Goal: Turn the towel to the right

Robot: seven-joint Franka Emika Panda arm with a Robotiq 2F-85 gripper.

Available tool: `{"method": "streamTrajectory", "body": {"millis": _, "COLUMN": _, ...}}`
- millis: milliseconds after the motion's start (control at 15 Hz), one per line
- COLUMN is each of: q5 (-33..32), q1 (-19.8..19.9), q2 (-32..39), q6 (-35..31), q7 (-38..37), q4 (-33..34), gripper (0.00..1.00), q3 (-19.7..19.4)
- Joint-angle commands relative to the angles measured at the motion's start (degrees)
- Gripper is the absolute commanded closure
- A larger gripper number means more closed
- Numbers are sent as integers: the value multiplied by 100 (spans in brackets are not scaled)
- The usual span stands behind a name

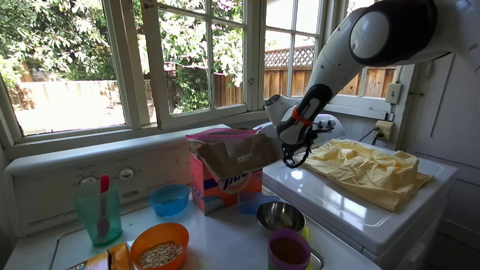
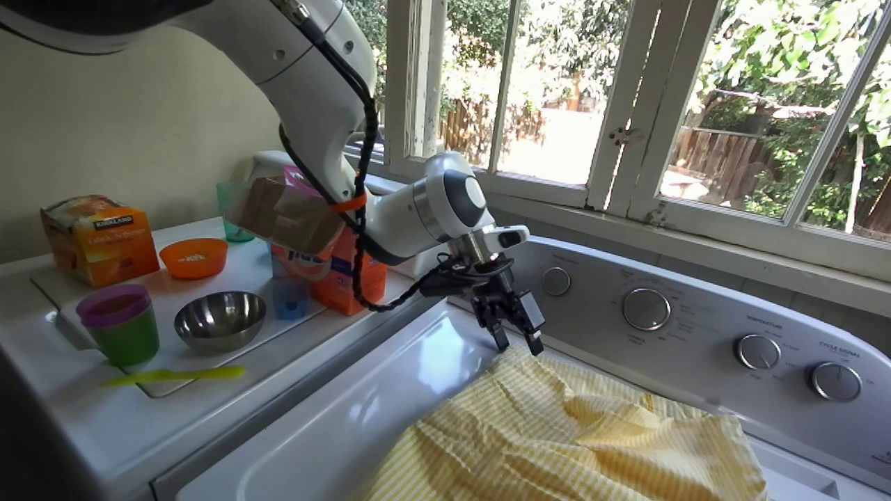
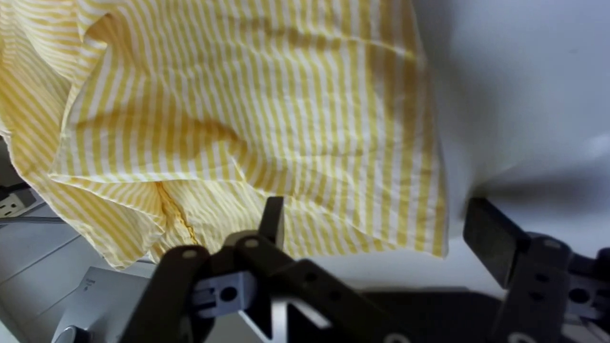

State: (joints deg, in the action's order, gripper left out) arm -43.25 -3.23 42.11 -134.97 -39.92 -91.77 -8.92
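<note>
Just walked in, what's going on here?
A white robot arm is poised at a wrinkled yellow-and-white striped cloth towel lying on a glossy white appliance top. Its black gripper is open at one towel corner; in the wrist view the jaws span the edge, nothing gripped. Probably about to grasp there to turn the towel right.

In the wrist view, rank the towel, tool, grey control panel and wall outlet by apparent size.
1. Towel
2. Tool, near the camera
3. Grey control panel
4. Wall outlet, partly cut off
</note>
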Motion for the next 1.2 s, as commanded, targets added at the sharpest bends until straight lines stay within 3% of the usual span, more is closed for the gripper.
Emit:
{"method": "streamTrajectory", "body": {"millis": 0, "q5": 50, "q1": -148, "q2": 207, "q6": -101, "q7": -33, "q4": 178, "gripper": 24, "q3": -204}}
{"method": "streamTrajectory", "body": {"millis": 133, "q5": 35, "q1": -186, "q2": 211, "q6": -83, "q7": -31, "q4": 180, "gripper": 47, "q3": -236}}
{"method": "streamTrajectory", "body": {"millis": 400, "q5": 68, "q1": -178, "q2": 243, "q6": -84, "q7": 28, "q4": 161, "gripper": 62, "q3": -239}}
{"method": "streamTrajectory", "body": {"millis": 667, "q5": 117, "q1": -206, "q2": 90, "q6": -29, "q7": 80, "q4": 70, "gripper": 99, "q3": -196}}
{"method": "streamTrajectory", "body": {"millis": 933, "q5": 448, "q1": -228, "q2": -299, "q6": 348, "q7": 486, "q4": -81, "gripper": 100, "q3": -12}}
{"method": "streamTrajectory", "body": {"millis": 1133, "q5": 1050, "q1": -170, "q2": -684, "q6": 610, "q7": 1133, "q4": -179, "gripper": 99, "q3": 231}}
